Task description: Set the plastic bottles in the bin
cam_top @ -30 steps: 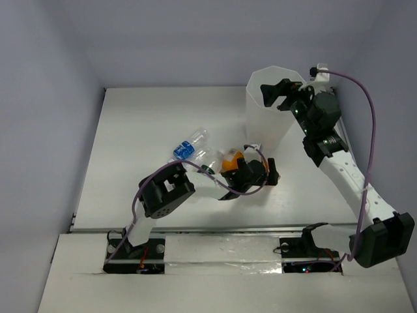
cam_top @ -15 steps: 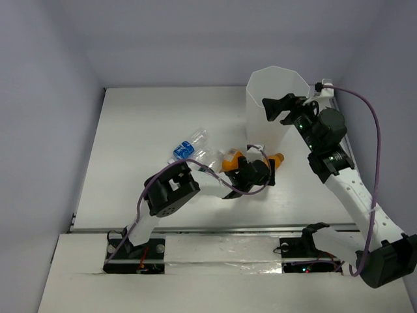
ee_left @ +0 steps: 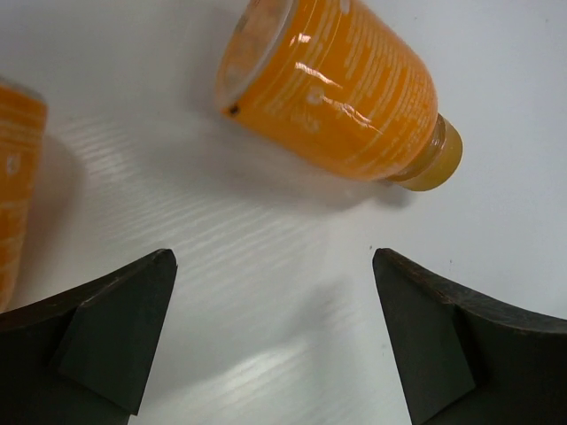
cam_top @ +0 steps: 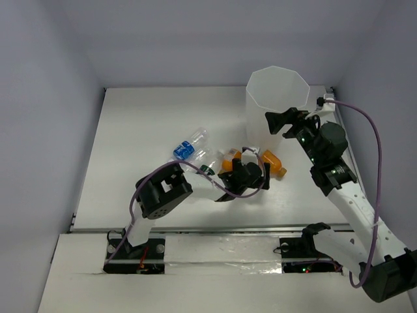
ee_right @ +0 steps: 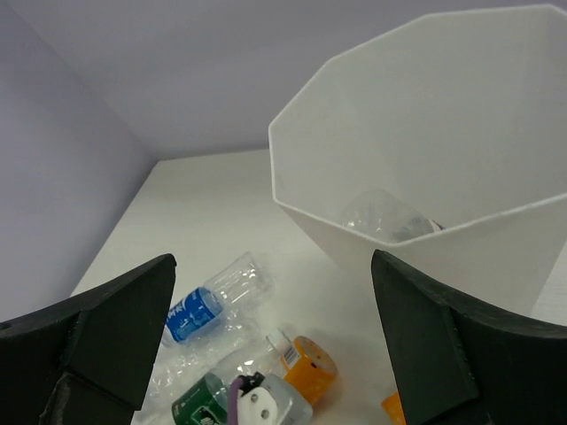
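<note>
The bin stands at the back right; in the right wrist view its rim is close and a clear bottle lies inside. My right gripper is open and empty, held just in front of the bin's near side. My left gripper is open and empty, low over the table between two orange bottles. In the left wrist view one orange bottle lies on its side just ahead of the open jaws, the other at the left edge. A blue-labelled bottle and a green-labelled bottle lie further left.
The table's right edge and the purple side wall run close to the right of the bin. A purple cable loops from the right arm. The left arm's forearm lies across the clear bottles.
My right gripper has drawn back from above the bin's rim to in front of it, still open. The orange bottle by the bin has come into fuller view beside my left gripper.
</note>
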Robot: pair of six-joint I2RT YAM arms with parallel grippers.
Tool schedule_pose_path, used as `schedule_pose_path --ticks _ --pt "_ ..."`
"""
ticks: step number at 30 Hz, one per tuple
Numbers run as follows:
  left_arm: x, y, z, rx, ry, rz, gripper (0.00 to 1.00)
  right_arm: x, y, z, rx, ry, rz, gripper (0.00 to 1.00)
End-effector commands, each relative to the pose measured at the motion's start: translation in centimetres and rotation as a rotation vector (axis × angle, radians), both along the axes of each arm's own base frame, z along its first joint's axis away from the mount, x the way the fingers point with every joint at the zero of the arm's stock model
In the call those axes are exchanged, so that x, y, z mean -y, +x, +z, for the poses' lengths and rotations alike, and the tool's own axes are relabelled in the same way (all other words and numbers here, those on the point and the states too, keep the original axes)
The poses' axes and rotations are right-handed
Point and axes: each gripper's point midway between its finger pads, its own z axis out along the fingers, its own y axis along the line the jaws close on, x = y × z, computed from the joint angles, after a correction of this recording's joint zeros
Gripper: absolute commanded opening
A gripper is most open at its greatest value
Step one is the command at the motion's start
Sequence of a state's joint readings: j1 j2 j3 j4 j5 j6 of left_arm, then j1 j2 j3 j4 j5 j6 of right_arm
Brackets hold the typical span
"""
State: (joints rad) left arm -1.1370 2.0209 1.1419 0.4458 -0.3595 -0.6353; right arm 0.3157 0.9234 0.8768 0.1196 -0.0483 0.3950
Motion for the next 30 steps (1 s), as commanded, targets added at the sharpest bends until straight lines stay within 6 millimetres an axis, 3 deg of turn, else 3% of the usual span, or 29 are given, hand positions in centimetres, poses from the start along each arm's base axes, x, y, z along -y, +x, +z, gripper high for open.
schedule_pose_path --ticks 1,7,13,15,19,20,22,23,25,26,28,30 --pt "0.2 -0.2 4.8 0.036 -0.115 -0.02 0.95 0.0 -0.8 0.8 0.034 0.032 0.003 0.96" --pt "1.4 0.5 7.6 0.038 -0.216 0.0 0.99 0.2 -1.8 1.2 0.044 0.031 0.012 0.95" --pt "4.1 1.4 7.5 0.007 -0.251 -0.024 0.99 0.1 -2.2 1.2 0.046 0.026 0.025 0.96" --pt "4.7 1.6 6.6 -0.008 -0.242 -0.022 0.99 0.0 -2.4 1.4 0.054 0.028 0.031 0.96" --pt "5.9 3.0 7.7 0.01 -0.268 -0.006 0.99 -0.2 -3.1 1.9 0.07 0.028 0.056 0.96" --pt "6.0 3.1 6.8 0.004 -0.248 0.0 0.99 -0.2 -3.3 1.9 0.071 0.028 0.059 0.96" --pt "6.8 3.9 7.2 0.018 -0.242 0.011 0.99 -0.4 -3.6 2.1 0.077 0.027 0.074 0.96" --pt "6.7 4.0 5.6 0.005 -0.203 0.021 0.99 -0.4 -3.8 2.3 0.082 0.029 0.08 0.96" --pt "7.1 4.9 5.7 0.021 -0.199 0.052 0.99 -0.5 -4.1 2.5 0.087 0.029 0.092 0.96" --pt "7.1 5.1 4.2 0.012 -0.169 0.06 0.99 -0.5 -4.4 2.7 0.096 0.031 0.095 0.96" --pt "7.7 5.8 4.6 0.025 -0.177 0.084 0.99 -0.6 -4.8 3.0 0.105 0.037 0.108 0.96" --pt "7.7 6.4 3.4 0.028 -0.156 0.108 0.99 -0.6 -5.3 3.3 0.115 0.043 0.119 0.96"
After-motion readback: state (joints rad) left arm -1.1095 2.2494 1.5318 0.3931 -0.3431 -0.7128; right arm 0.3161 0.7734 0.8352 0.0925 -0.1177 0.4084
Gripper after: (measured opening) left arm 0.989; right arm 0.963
